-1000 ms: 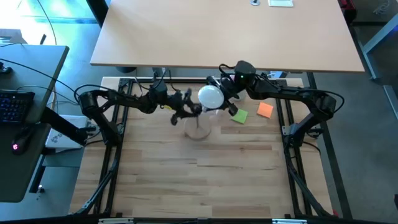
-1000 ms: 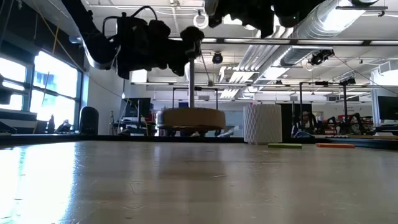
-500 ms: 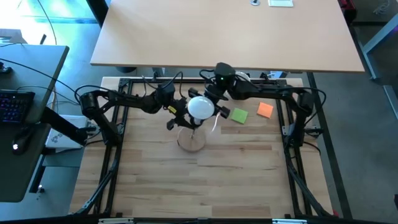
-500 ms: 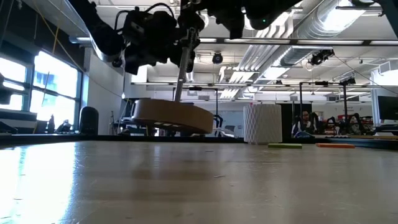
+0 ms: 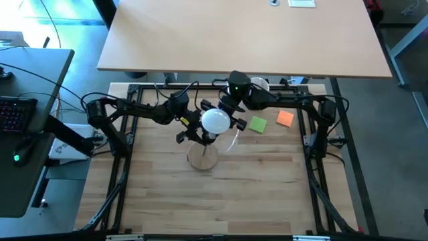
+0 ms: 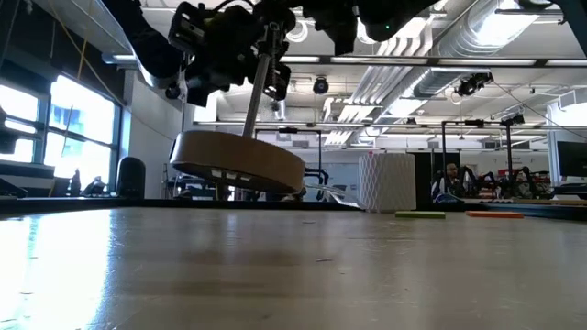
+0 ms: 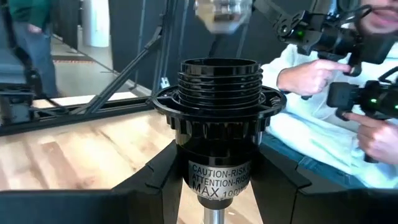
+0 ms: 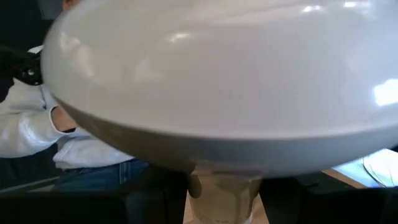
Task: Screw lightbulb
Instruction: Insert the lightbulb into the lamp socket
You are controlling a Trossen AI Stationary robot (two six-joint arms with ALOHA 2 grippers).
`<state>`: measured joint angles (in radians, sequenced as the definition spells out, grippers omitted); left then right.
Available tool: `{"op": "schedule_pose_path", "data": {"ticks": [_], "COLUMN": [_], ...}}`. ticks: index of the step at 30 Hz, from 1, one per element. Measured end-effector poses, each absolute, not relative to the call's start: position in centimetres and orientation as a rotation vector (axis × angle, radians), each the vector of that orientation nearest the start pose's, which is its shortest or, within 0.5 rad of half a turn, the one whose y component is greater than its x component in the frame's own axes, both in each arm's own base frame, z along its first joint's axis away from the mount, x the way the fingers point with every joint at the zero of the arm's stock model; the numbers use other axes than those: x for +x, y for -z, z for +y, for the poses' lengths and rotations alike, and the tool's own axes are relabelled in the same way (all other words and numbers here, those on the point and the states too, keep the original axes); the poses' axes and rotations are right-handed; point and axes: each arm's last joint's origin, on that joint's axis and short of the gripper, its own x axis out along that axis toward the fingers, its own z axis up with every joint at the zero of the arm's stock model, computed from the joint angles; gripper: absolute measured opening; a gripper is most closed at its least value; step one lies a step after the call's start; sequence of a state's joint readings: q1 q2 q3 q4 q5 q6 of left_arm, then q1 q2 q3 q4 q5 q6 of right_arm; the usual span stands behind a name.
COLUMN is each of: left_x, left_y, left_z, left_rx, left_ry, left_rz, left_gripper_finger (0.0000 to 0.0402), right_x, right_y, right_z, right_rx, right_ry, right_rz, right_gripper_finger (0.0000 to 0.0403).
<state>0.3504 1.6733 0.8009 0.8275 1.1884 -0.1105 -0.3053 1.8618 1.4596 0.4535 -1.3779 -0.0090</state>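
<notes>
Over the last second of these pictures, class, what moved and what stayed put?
The right gripper carried the lightbulb leftward until it sat over the socket. The left gripper, shut on that socket, shifted and tilted the wooden base above the table. The green and orange notes and the white ribbed cup stayed put.

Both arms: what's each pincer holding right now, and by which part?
Left pincer grips the black socket at its lower body; right pincer holds the lightbulb, grip point hidden.
</notes>
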Motion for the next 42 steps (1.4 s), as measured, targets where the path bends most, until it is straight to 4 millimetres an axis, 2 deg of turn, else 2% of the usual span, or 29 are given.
{"op": "schedule_pose_path", "data": {"ticks": [7,14,21,29,31,36,39,42], "left_x": [32.7,32.7,32.8,32.8,32.9,33.0,33.0,33.1], "left_y": [-22.6,-22.4,-22.2,-22.4,-22.5,-22.5,-22.5,-22.5], "left_z": [7.5,7.4,7.5,7.2,6.9,6.4,6.1,5.9], "left_rx": [-0.142,-0.158,-0.183,-0.15,-0.139,-0.133,-0.116,-0.108], "left_ry": [0.94,0.935,0.903,0.933,0.946,0.961,0.961,0.967], "left_rz": [0.073,0.089,0.11,0.09,0.083,0.083,0.073,0.065], "left_gripper_finger": [0.0141,0.0141,0.0141,0.0141,0.0141,0.0141,0.0141,0.0141], "right_x": [40.9,41.3,41.6,41.2,40.6,37.6,36.1,35.6], "right_y": [-31.9,-31.9,-31.7,-32.0,-33.0,-37.5,-38.2,-37.7], "right_z": [-8.8,-7.9,-8.0,-7.6,-7.1,-4.9,-3.0,-0.5], "right_rx": [-0.078,-0.056,-0.03,-0.016,-0.034,-0.177,-0.238,-0.296], "right_ry": [-1.099,-1.04,-0.945,-1.019,-1.025,-0.964,-0.922,-0.886], "right_rz": [-0.06,-0.044,-0.017,-0.009,-0.025,-0.111,-0.06,-0.039], "right_gripper_finger": [0.0151,0.0151,0.0151,0.0151,0.0151,0.0151,0.0151,0.0151]}}
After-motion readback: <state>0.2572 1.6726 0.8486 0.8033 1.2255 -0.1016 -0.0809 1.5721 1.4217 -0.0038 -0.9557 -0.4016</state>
